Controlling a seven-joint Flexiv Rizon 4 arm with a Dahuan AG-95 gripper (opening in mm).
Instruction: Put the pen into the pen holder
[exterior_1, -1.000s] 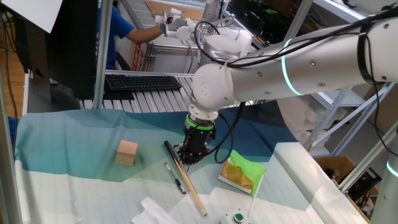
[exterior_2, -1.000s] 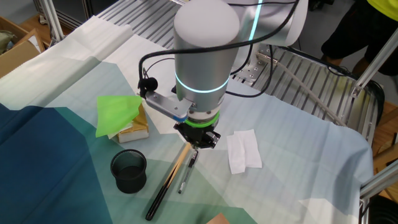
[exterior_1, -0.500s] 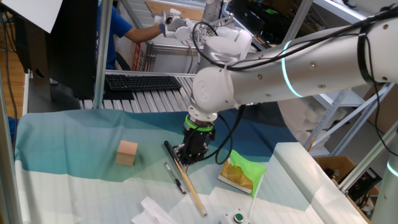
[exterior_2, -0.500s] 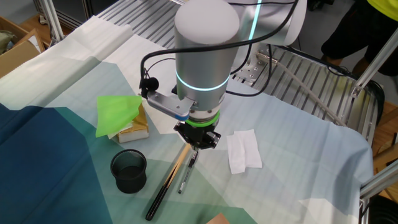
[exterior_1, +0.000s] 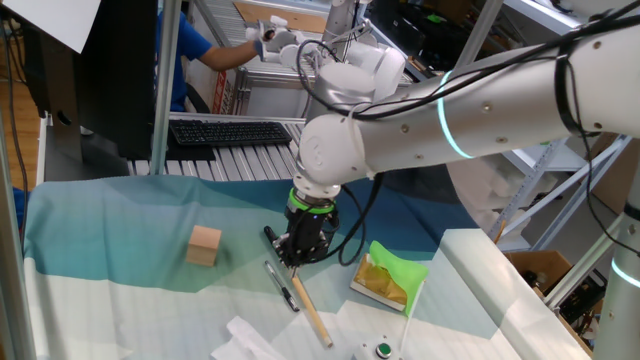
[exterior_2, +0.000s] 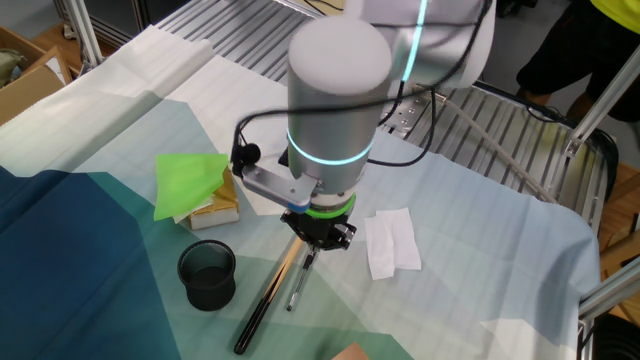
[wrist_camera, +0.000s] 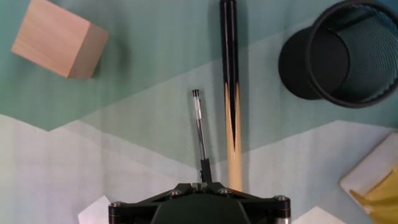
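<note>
Directly ahead of the gripper (wrist_camera: 200, 186), at the bottom centre of the hand view, the pen (wrist_camera: 199, 132) is seen lying flat on the cloth, its long axis running up the frame and slightly left, its near end hidden under the gripper body. The jaws are closed; nothing is seen to be held. Just right of the pen and nearly parallel, the stick (wrist_camera: 231, 93) is laid. Farther off, at upper right, the holder (wrist_camera: 346, 53) stands upright and appears empty; the cube (wrist_camera: 60, 38) sits at upper left.
</note>
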